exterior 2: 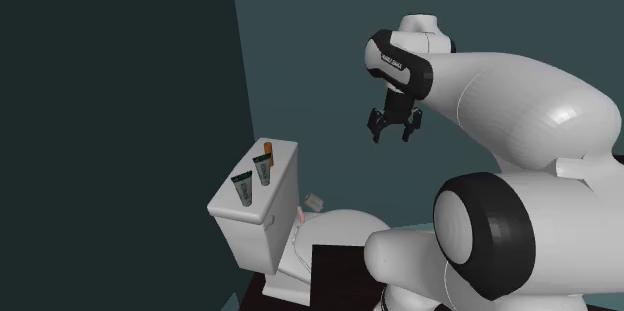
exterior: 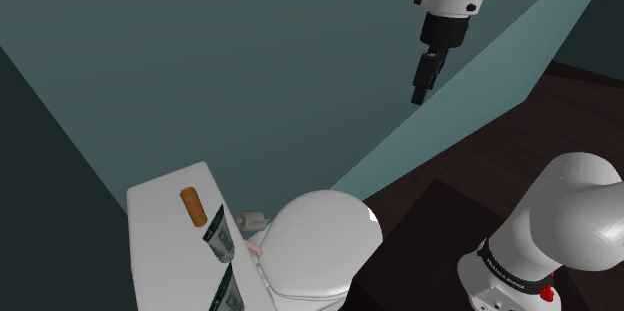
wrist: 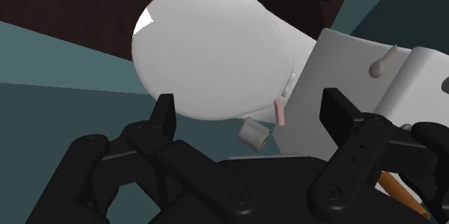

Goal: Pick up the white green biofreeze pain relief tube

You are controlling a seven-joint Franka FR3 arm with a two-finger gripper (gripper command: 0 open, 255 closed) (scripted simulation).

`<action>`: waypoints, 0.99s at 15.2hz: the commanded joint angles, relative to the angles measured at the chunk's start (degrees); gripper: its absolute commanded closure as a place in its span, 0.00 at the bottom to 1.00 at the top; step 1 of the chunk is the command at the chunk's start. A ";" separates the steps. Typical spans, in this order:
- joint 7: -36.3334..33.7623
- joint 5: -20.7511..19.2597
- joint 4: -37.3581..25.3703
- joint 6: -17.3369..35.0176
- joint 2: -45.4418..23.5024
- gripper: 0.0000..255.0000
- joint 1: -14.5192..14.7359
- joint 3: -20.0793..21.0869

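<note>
The claw (exterior 2: 392, 139) is hanging high in the air, its 2 fingers spread with nothing between them. The white-green tube (exterior 2: 262, 169) is standing well below it on the toilet tank lid (exterior: 160, 239), beside 1 similar tube (exterior 2: 243, 189) and 1 orange cylinder (exterior 2: 268, 147).

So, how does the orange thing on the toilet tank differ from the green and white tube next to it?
The orange cylinder is one plain colour; the tube is white and green. The cylinder is shorter and evenly round; the tube widens toward one end. Both rest on the tank lid.
</note>
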State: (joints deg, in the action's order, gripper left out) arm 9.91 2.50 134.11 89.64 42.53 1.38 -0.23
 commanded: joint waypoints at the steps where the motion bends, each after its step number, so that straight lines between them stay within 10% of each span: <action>1: 0.00 0.00 0.00 0.00 0.00 0.00 0.00 0.00; 15: -38.03 16.73 3.19 6.77 -4.03 0.00 -0.20 20.80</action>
State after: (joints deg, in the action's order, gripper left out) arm -25.18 18.12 137.84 95.40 39.90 1.40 18.97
